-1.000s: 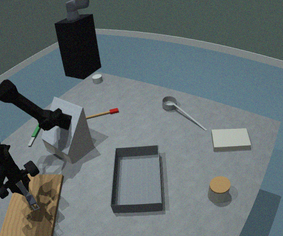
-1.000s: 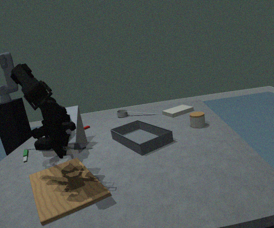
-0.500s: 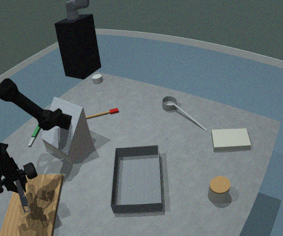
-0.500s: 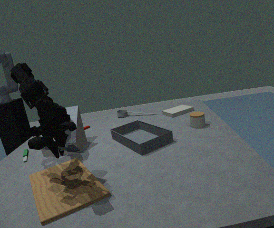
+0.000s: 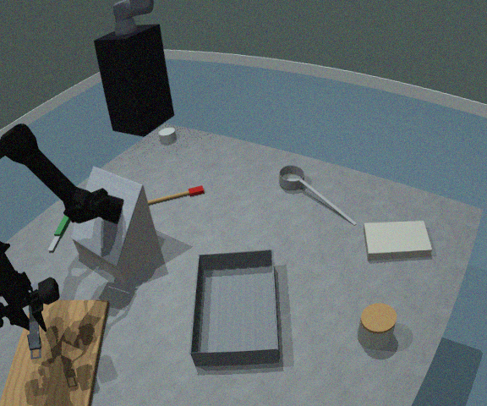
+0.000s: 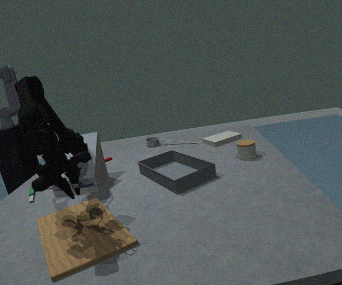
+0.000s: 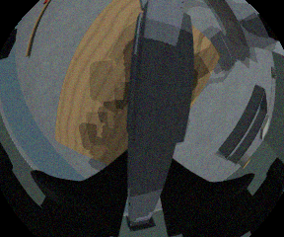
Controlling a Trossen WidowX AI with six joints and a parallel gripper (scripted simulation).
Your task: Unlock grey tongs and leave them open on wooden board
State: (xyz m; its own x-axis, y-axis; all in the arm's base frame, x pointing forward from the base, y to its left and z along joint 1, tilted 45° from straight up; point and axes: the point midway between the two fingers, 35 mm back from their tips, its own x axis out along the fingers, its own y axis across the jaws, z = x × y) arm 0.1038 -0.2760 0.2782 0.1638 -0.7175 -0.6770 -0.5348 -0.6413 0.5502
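Note:
The grey tongs (image 5: pixel 34 337) (image 7: pixel 159 89) are held above the wooden board (image 5: pixel 14 388) (image 6: pixel 47 230) (image 7: pixel 78 89). My gripper (image 5: pixel 36 327) (image 6: pixel 75 195) (image 7: pixel 144 152) is shut on them. In the top view an end with a thin ring outline points toward the board's near side. In the exterior view the fingers and arm mostly hide the tongs. The wrist view shows one broad arm of the tongs face on, so I cannot tell whether they are locked or spread. The grey roasting tin (image 5: pixel 235 358) (image 6: pixel 195 181) stands right of the board with nothing across it.
A white wedge-shaped stand (image 5: pixel 141 244) (image 6: pixel 101 165) rises behind the board. A jar with a wooden lid (image 5: pixel 378 318) (image 6: pixel 246 142), a pale block (image 5: pixel 396 238) (image 6: pixel 221 138) and a long-handled cup (image 5: pixel 291 178) (image 6: pixel 152 142) stand beyond the tin. A green-handled tool (image 5: pixel 62 225) lies left of the stand.

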